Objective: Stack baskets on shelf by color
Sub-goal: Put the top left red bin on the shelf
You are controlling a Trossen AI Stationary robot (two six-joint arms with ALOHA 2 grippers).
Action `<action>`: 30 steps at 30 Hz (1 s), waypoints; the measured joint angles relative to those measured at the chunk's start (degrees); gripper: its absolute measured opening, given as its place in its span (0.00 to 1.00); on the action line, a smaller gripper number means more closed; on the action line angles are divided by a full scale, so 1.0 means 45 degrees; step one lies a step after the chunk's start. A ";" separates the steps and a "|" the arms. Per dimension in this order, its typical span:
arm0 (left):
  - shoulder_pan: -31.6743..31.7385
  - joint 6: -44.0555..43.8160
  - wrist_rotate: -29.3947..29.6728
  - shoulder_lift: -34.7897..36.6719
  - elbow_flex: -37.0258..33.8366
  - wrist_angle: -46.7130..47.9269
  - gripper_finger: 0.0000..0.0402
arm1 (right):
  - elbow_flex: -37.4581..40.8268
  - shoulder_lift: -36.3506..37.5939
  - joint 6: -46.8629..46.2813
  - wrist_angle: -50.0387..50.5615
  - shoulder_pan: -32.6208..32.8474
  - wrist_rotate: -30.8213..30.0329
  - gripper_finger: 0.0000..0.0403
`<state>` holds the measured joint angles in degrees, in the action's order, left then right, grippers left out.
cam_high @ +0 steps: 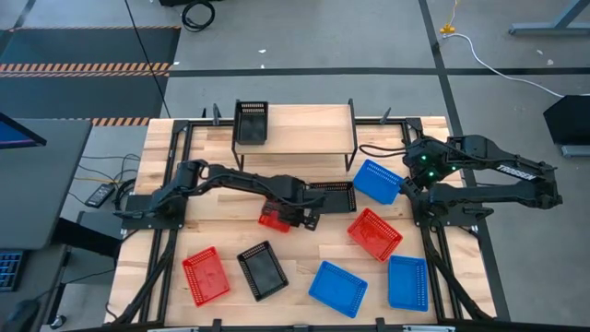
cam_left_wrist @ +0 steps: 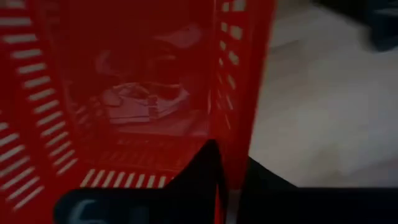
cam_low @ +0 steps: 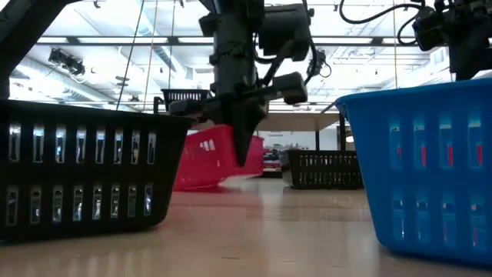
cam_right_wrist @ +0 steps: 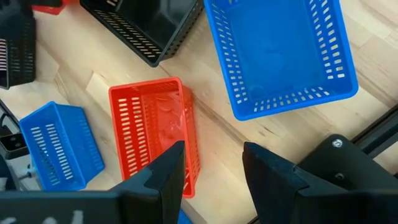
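While clamped shut on the side wall of a red basket (cam_high: 272, 219), left end effector (cam_high: 288, 217) holds it tilted off the table (cam_high: 230, 235), shelf (cam_high: 304, 129) well beyond. Light, stiff, slick mesh: best pinched at the rim. Right end effector (cam_right_wrist: 211, 165): parted, empty, beside a blue basket.

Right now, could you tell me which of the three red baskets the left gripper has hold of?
The red basket at the table's middle, whose wall the left gripper is shut on. The other two lie free: one near the front left, one right of centre.
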<state>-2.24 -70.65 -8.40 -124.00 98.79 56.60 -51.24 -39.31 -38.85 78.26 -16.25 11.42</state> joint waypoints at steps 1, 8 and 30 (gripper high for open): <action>0.0025 0.0152 0.0024 0.0049 0.0108 0.0162 0.03 | 0.0000 0.0000 0.0000 -0.0009 0.0000 -0.0016 0.41; 0.0010 0.0327 0.0304 0.0377 0.2449 0.1418 0.01 | 0.0000 0.0000 0.0010 -0.0019 0.0005 -0.0189 0.41; 0.3953 0.3471 0.3034 0.1296 0.7565 0.3109 0.01 | 0.0000 -0.0010 -0.0335 -0.0521 0.0004 -0.0240 0.41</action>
<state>15.55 -55.03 5.25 -118.17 132.84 70.59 -51.24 -39.35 -40.36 75.91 -16.23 10.34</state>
